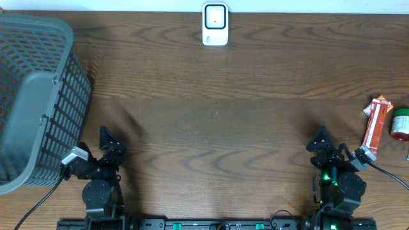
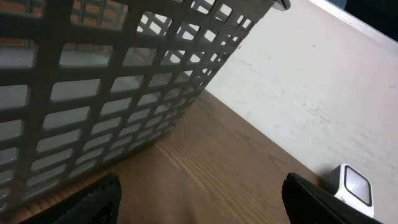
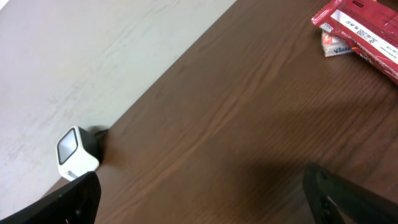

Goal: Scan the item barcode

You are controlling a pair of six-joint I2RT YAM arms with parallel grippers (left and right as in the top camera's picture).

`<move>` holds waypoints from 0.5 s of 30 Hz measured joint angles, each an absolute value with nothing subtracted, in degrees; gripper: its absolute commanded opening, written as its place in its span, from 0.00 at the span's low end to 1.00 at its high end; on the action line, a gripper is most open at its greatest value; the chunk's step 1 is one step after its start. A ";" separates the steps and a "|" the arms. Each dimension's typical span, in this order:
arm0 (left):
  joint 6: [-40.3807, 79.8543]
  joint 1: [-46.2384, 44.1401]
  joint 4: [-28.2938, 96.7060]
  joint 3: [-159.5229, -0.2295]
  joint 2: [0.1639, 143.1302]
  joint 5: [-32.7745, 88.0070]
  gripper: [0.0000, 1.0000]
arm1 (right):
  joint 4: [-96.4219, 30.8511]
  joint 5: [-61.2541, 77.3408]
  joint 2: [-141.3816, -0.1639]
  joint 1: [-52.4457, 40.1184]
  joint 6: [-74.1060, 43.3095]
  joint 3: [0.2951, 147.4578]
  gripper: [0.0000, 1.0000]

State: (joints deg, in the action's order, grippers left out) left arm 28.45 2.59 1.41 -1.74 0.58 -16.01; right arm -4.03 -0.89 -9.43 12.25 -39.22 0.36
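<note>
The table (image 1: 217, 128) is dark brown wood with long wavy grain and a matte finish. At the left of the overhead frame I see the basket (image 1: 38, 96), grey plastic, its walls a lattice of rectangular slots and its rim solid and rounded; in the left wrist view that lattice fills the upper left.

The scanner (image 1: 215, 24) is a small white rounded box with a dark square window. It stands at the top centre of the overhead frame against the pale back edge.

The item to scan, a long red packet (image 1: 376, 124) of glossy crinkled film, lies flat at the right edge, mid-height, and also shows in the upper right of the right wrist view. Just right of it is a small round container (image 1: 401, 123) with a green top and a red band, cut by the frame edge.

Both arms sit folded low at the bottom of the overhead frame, with their black pointed fingers aimed up-frame. The left gripper (image 2: 202, 183) has its fingers (image 2: 93, 202) spread wide with bare wood between them, holding nothing. The right gripper (image 3: 200, 177) is likewise fully apart and empty, well clear of the packet.
</note>
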 measured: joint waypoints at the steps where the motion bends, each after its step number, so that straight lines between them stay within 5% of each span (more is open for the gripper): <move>1: 28.45 2.57 1.41 -1.74 0.58 -16.01 0.83 | -4.03 -0.89 -9.43 12.19 -39.20 0.36 0.99; 15: 28.45 2.57 1.41 -1.74 0.58 -16.01 0.84 | -3.42 -1.45 -0.86 1.15 -32.21 0.36 0.99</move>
State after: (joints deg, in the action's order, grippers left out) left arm 28.45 2.57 1.41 -1.74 0.58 -16.01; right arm -3.42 -1.45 -0.86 1.15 -32.21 0.36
